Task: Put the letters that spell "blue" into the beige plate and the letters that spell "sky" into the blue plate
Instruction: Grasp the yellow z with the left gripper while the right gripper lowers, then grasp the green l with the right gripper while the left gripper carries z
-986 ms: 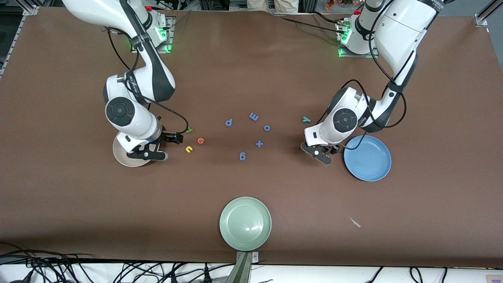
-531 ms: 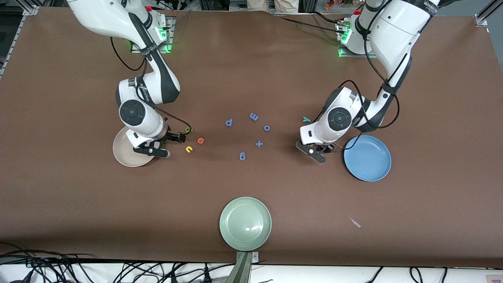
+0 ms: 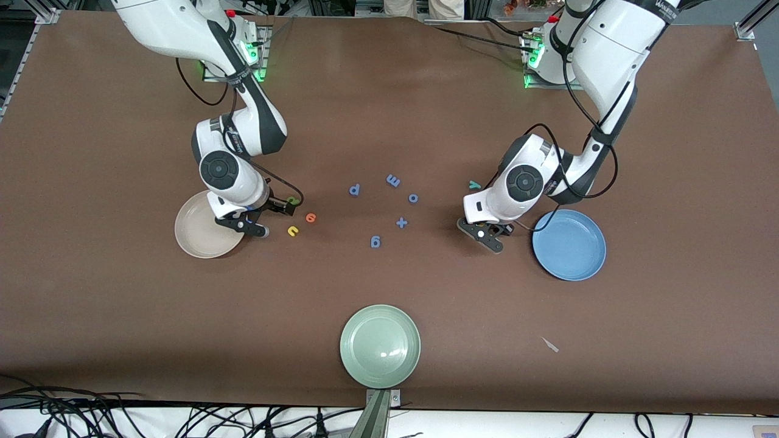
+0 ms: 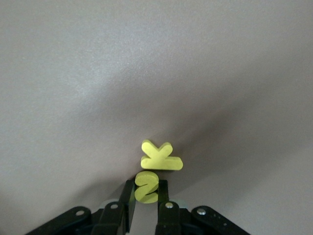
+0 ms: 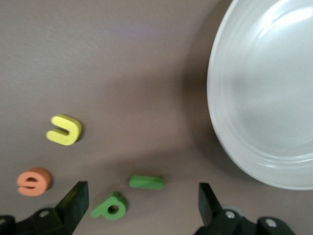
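My left gripper's [image 4: 146, 190] fingers [image 4: 128, 195] are pressed in on the yellow "s" [image 4: 146, 186], one on each flank, and the letter sits on the tabletop [image 3: 389, 109]. The yellow "k" [image 4: 161, 157] lies flat just beside the "s", almost touching it. In the front view the left gripper [image 3: 487, 234] is down at the tabletop in the middle height of the frame. It hides both yellow letters there and sits just beside the blue plate [image 3: 569, 244], on the plate's side toward the right arm's end. The teal "y" [image 3: 475, 184] lies a little higher in the frame, close by the left arm's wrist.

My right gripper's [image 5: 142, 208] fingers [image 5: 73, 203] are spread wide and hold nothing. The green "l" [image 5: 145, 182] and the green "b" [image 5: 110, 205] lie on the tabletop in the gap between them. The yellow "u" [image 5: 64, 130] and the orange "e" [image 5: 33, 180] lie just outside that gap. In the front view the right gripper [image 3: 265, 216] is low over the tabletop, partly overlapping the rim of the beige plate [image 3: 195, 234]. The "b" [image 3: 294, 199], "e" [image 3: 310, 217] and "u" [image 3: 293, 230] cluster next to it.

Five blue letters [image 3: 394, 180] are scattered across the centre of the frame between the two grippers. A pale green plate [image 3: 380, 345] sits at the bottom centre.
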Action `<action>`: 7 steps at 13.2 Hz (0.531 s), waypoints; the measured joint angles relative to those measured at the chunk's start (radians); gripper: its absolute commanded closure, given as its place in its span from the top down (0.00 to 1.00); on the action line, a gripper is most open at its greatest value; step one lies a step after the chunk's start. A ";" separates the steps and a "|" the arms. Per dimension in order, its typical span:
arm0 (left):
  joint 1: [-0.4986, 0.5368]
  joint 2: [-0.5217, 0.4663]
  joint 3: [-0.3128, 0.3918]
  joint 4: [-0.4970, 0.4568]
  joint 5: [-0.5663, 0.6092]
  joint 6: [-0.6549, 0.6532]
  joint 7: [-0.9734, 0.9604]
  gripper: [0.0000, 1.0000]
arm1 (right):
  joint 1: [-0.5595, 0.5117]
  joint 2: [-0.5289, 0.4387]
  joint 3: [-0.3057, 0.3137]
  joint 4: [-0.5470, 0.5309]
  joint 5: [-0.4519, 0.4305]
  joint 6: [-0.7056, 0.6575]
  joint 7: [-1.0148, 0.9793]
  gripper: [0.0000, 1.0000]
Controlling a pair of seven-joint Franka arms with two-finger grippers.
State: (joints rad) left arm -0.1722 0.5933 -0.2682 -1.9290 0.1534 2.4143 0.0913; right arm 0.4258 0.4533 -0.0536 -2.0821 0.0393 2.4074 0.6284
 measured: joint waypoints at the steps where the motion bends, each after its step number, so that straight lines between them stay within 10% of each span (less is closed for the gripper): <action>1: 0.002 -0.017 0.003 0.003 0.006 -0.033 0.000 0.05 | 0.000 0.001 0.000 -0.020 0.000 0.020 0.000 0.99; 7: 0.110 -0.131 0.015 0.015 0.104 -0.244 0.003 0.05 | 0.000 0.011 0.010 -0.040 0.000 0.045 0.030 0.92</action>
State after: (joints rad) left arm -0.0624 0.4624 -0.2531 -1.9136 0.2579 2.1708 0.0947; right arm 0.4257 0.4642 -0.0439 -2.1218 0.0393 2.4520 0.6584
